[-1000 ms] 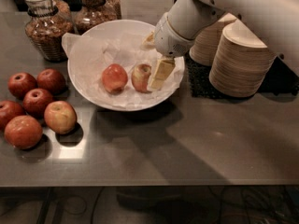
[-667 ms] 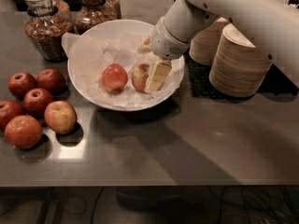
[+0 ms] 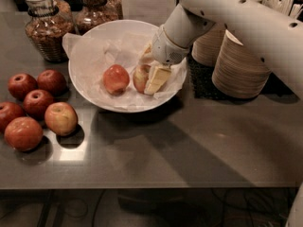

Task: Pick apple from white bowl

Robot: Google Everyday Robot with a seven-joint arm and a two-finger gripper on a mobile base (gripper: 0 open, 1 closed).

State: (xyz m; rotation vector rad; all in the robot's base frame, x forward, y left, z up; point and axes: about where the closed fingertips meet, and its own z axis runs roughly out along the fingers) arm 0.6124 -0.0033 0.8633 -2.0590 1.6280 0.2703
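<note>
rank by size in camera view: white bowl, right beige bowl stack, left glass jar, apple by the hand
1. white bowl
2. right beige bowl stack, partly hidden
3. left glass jar
4. apple, at the hand in the bowl

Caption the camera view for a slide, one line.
Gripper in the white bowl at the paler apple, a redder apple beside it; more apples on the table.

perhaps cafeteria counter [image 3: 189,145], snack jars [image 3: 45,30], stacked bowls [image 3: 241,65]

Six apples [image 3: 38,103] (loose, left) on the table [image 3: 189,150] — jars [image 3: 45,32] behind, stacked bowls [image 3: 239,65] right.
</note>
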